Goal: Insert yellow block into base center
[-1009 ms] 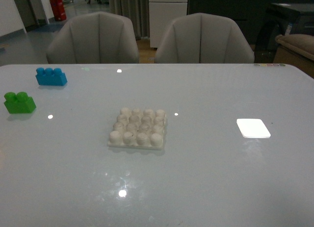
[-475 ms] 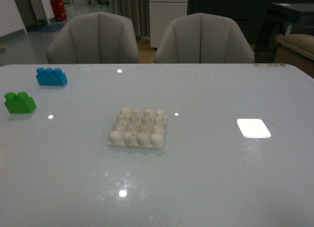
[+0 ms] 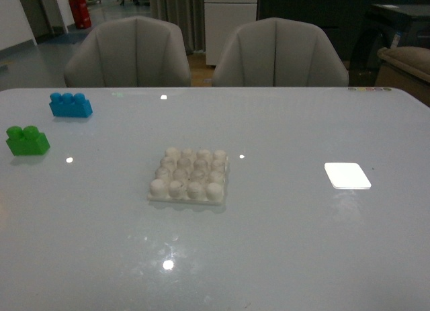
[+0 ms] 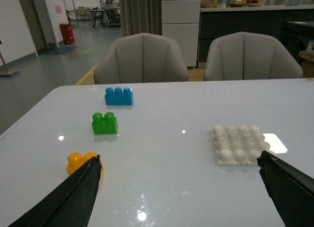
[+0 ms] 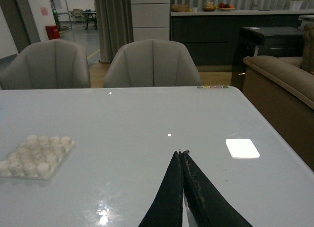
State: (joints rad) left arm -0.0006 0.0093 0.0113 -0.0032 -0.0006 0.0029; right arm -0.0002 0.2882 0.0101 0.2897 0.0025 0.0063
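The small orange-yellow plastic block (image 4: 78,161) lies well apart from the white studded square plastic base (image 4: 238,143), the left gripper (image 4: 177,157) spread wide, the right gripper (image 5: 180,152) pinched together on nothing.

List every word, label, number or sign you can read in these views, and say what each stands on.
No text can be read.
The coloured strip at the table's far edge: too small to read.
The pink sign on the far wall: blurred.
The yellow block, base, green brick and blue brick: no print shows.

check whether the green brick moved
No. The green brick keeps the same gap to the blue brick and the base in the front view.
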